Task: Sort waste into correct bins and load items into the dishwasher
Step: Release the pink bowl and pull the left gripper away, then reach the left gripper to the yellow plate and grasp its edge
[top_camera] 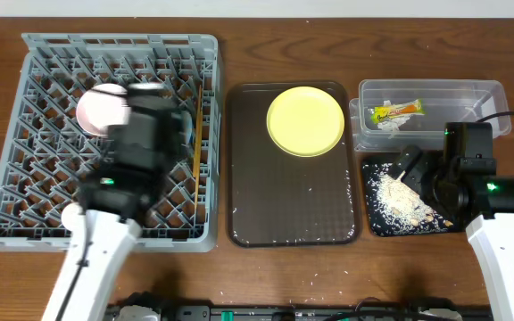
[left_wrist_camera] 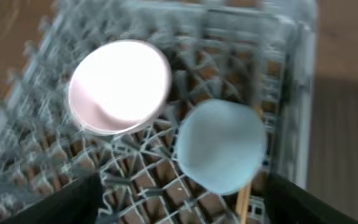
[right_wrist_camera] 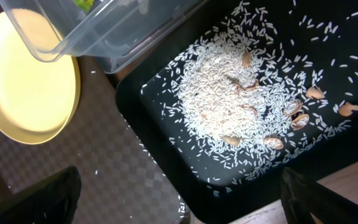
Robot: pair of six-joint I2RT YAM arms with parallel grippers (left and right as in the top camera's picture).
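The grey dish rack point(top_camera: 34, 134) holds the white-pink bowl point(top_camera: 95, 111), seen upside down in the left wrist view point(left_wrist_camera: 118, 87) beside the upturned light blue bowl point(left_wrist_camera: 221, 146). Chopsticks point(top_camera: 196, 125) lie along the rack's right side. My left gripper point(left_wrist_camera: 179, 208) is open and empty above the rack. The yellow plate point(top_camera: 305, 120) sits on the brown tray. The clear tub point(top_camera: 471, 94) holds the yellow-green wrapper point(top_camera: 396, 111) and white paper. The black tray point(right_wrist_camera: 166, 118) holds rice crumbs point(right_wrist_camera: 235, 102). My right gripper point(right_wrist_camera: 179, 202) is open over it. The cup is hidden.
The dark brown serving tray point(top_camera: 293, 201) lies between the rack and the bins, with a few stray rice grains on it. The plate point(right_wrist_camera: 27, 74) and the tub's corner point(right_wrist_camera: 104, 37) show in the right wrist view. A cable runs at the far right.
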